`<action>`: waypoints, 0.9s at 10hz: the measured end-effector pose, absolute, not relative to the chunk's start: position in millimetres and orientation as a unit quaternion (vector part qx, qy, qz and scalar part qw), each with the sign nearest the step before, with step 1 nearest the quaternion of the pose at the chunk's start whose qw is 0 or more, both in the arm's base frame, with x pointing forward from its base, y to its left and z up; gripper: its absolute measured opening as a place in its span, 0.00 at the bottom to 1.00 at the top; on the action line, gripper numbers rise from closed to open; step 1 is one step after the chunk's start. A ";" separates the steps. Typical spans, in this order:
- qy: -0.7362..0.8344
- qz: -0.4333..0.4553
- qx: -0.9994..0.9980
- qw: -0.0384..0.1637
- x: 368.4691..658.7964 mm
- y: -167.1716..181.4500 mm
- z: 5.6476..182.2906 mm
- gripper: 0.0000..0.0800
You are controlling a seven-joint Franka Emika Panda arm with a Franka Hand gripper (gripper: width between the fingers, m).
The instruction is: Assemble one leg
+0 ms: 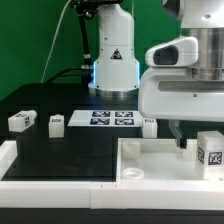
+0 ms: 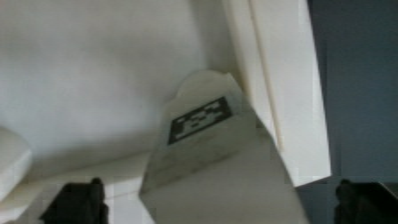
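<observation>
A white leg point(image 1: 209, 150) with a black-and-white tag stands on the large white tray-like piece point(image 1: 150, 165) at the exterior view's right. My gripper point(image 1: 193, 140) hangs low right beside it; one dark finger point(image 1: 181, 141) shows. In the wrist view the leg point(image 2: 205, 125) lies between the two dark fingertips point(image 2: 75, 202), with a gap on each side. My gripper point(image 2: 219, 203) is open around it and does not touch it. The tray-like piece's white surface point(image 2: 107, 80) fills the background.
Two more legs point(image 1: 22, 121) point(image 1: 56, 122) lie on the black table at the exterior view's left, and a third point(image 1: 149, 126) lies next to the marker board point(image 1: 112, 119). The robot base point(image 1: 113, 60) stands behind. A white rail point(image 1: 40, 170) borders the front.
</observation>
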State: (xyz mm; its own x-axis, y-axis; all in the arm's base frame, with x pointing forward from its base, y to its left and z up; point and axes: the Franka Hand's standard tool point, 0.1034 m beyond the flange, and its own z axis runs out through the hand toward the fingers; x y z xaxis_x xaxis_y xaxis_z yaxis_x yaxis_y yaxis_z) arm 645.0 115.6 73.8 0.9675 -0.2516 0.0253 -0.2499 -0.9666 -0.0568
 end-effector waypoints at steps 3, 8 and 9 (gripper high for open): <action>-0.003 -0.026 -0.999 0.018 645.0 113.1 73.7 0.81; 0.062 -0.024 -0.998 0.020 646.1 111.1 72.8 0.36; 0.151 -0.022 -0.988 0.024 646.1 110.8 72.8 0.36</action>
State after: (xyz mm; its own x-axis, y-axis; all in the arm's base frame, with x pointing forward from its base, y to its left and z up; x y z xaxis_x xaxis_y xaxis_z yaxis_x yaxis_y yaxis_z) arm 646.1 110.8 72.8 0.9533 -0.2997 0.0363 -0.2976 -0.9531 -0.0546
